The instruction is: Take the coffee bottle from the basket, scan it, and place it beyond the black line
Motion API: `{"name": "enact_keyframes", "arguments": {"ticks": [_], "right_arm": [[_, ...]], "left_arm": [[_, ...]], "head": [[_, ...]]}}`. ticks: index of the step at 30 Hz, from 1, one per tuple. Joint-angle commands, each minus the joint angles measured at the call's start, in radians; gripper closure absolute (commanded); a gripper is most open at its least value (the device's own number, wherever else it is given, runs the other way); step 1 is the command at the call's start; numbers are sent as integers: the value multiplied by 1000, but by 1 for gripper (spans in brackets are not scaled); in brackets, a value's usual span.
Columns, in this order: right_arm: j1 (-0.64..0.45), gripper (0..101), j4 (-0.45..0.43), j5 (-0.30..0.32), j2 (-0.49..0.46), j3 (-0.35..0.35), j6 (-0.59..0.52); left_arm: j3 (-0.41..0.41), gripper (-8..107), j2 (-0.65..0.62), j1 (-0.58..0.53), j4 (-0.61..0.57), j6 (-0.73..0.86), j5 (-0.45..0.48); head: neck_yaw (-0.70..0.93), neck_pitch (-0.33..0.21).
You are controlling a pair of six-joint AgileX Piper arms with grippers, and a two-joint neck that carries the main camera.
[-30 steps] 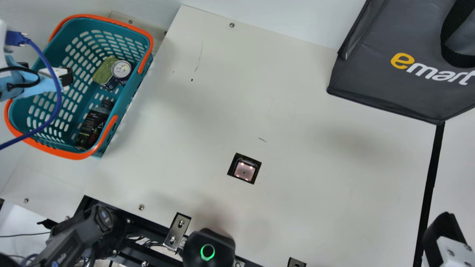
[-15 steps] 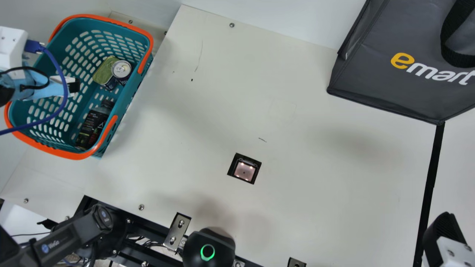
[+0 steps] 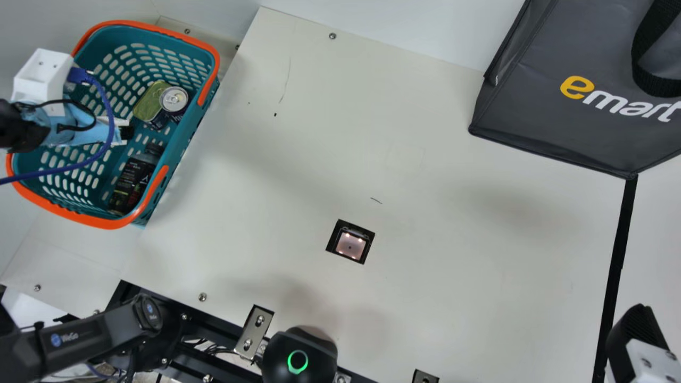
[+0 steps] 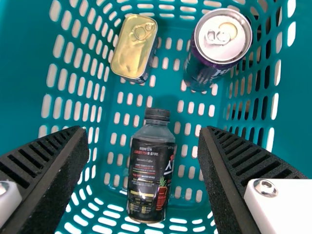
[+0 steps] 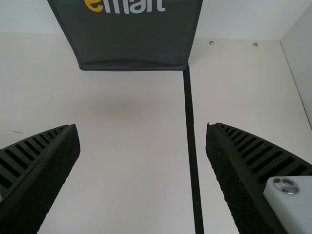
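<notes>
The left black ribbed gripper (image 4: 144,129), spread and empty, has swung farther in over the teal perforated plastic basket (image 3: 189,125). Beneath it lies the dark, black-capped coffee bottle (image 4: 149,170), so descending to grasp seems next. The right black ribbed gripper (image 5: 142,126), also spread, stays above the straight black line (image 5: 191,131).

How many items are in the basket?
3: the bottle, on its side; the can, past its cap end; and the tin, beside the can with a gap between. The left tool covers part of the basket, so more may be hidden.
</notes>
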Motion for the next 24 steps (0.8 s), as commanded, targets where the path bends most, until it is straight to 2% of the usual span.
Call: {"name": "enact_keyframes", "arguments": {"ticks": [1, 24], "right_arm": [[0, 10, 0, 0, 0, 0, 0], [0, 10, 0, 1, 0, 0, 0]], "left_arm": [[5, 9, 15, -4, -4, 7, -16], [50, 9, 242, -47, -108, 138, -231]], "head": [[2, -17], [2, -17]]}}
